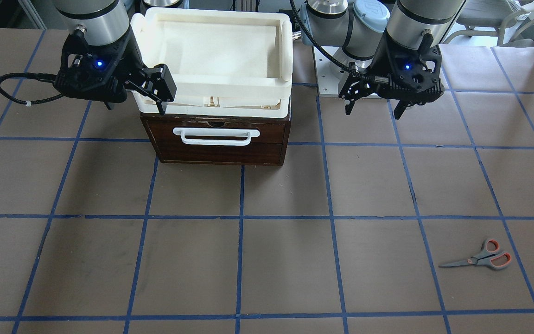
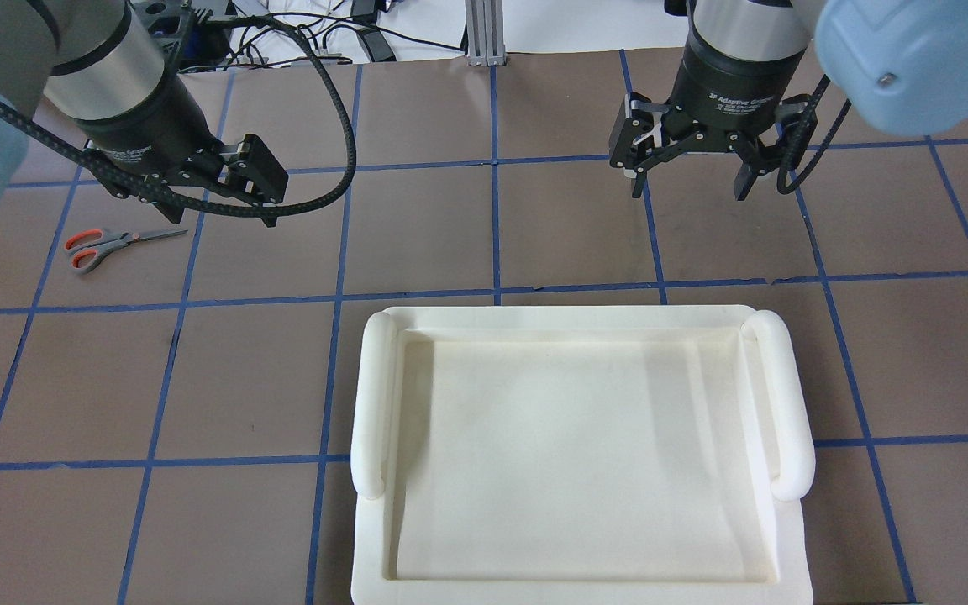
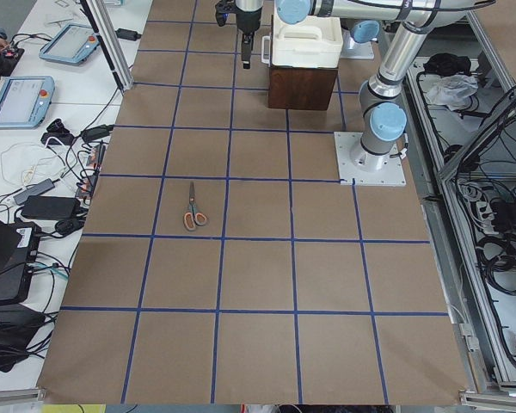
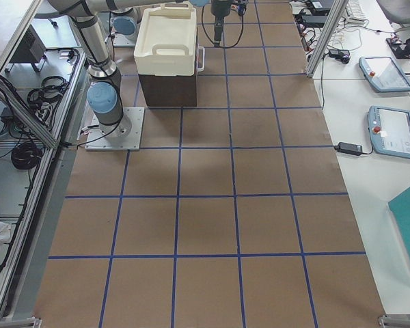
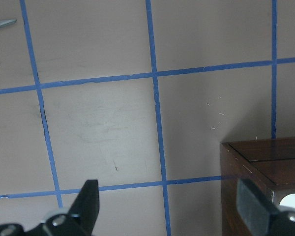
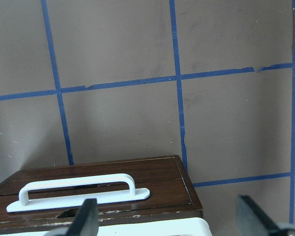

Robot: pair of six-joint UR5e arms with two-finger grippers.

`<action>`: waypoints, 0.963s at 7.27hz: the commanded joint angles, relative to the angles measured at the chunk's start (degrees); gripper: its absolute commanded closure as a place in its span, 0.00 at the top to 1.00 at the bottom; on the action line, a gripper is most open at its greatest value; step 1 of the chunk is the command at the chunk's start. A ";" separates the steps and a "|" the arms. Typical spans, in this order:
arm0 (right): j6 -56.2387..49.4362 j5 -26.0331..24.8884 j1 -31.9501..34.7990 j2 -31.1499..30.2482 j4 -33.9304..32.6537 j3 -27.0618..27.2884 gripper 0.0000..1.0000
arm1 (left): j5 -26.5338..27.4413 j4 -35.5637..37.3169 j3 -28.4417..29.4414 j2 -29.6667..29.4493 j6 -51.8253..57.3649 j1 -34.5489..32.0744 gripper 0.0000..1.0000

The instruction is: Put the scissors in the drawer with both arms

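The scissors [image 1: 482, 259] lie flat on the table on my left side, far from the drawer; they also show in the overhead view [image 2: 106, 244] and the exterior left view [image 3: 193, 211]. The dark brown drawer [image 1: 216, 148] is shut, its white bar handle [image 1: 216, 136] facing away from me. My left gripper [image 1: 373, 109] hovers open and empty beside the drawer, towards the scissors side. My right gripper [image 2: 688, 189] hovers open and empty near the drawer's other front corner. In the right wrist view the handle [image 6: 78, 189] lies below the open fingers.
A cream-white plastic tray [image 1: 285, 46] sits on top of the drawer cabinet, and its rim [image 2: 568, 318] fills the lower overhead view. The table is brown with a blue tape grid. The left arm's base plate [image 1: 327, 79] stands beside the cabinet.
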 commanded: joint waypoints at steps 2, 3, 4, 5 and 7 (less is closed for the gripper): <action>-0.26 -0.52 0.00 0.00 -0.12 0.00 1.00 | -0.10 0.00 -0.44 0.04 0.08 0.92 1.00; -0.26 -0.27 0.00 0.00 -0.56 0.00 1.00 | 0.33 -0.09 -0.52 0.04 2.61 0.92 1.00; -0.35 0.08 0.17 0.00 -3.00 0.00 1.00 | 0.43 0.00 -0.61 -0.48 11.16 2.66 1.00; -0.87 0.00 0.18 0.35 -3.63 0.61 1.00 | 0.17 0.17 -0.61 -1.96 18.12 8.07 1.00; 11.25 -0.62 0.35 1.05 -3.64 1.06 1.00 | 1.99 14.77 0.26 -8.97 42.71 14.08 1.00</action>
